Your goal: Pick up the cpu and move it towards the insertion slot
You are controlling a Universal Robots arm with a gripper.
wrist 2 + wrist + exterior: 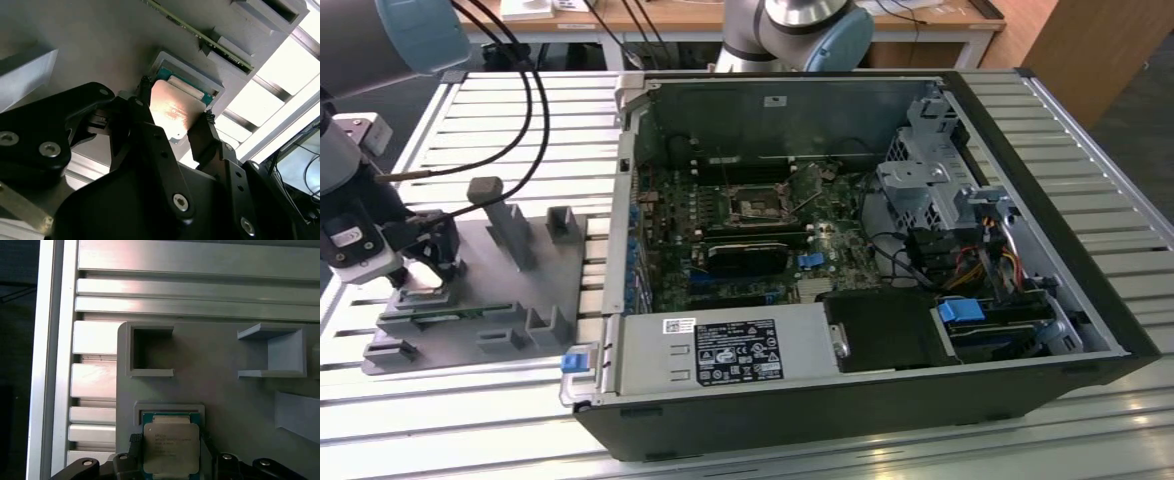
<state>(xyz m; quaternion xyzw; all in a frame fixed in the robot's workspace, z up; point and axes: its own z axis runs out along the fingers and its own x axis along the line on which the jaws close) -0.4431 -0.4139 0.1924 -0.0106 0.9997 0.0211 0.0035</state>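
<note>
The small, flat, silvery square cpu [171,447] lies in a shallow framed pocket [170,405] of the grey plastic fixture plate [225,400]. Its lid carries dark print. The black gripper [170,444] has its fingers [134,442] set wide apart against two opposite cpu edges.

The arm [336,165] is finished in silver-grey, and a light blue round cap [420,30] is fitted at the exterior view's upper left. A second light blue cap [845,40] is carried on the grey joint [787,25] at the upper middle of the frame. Black cables [539,100] are strung along the arm. A white housing [363,262] is mounted beside the claw [427,260]. The claw is built of matte black links [145,150], which are pinned with round silver screws [49,148] in both wrist views.
</note>
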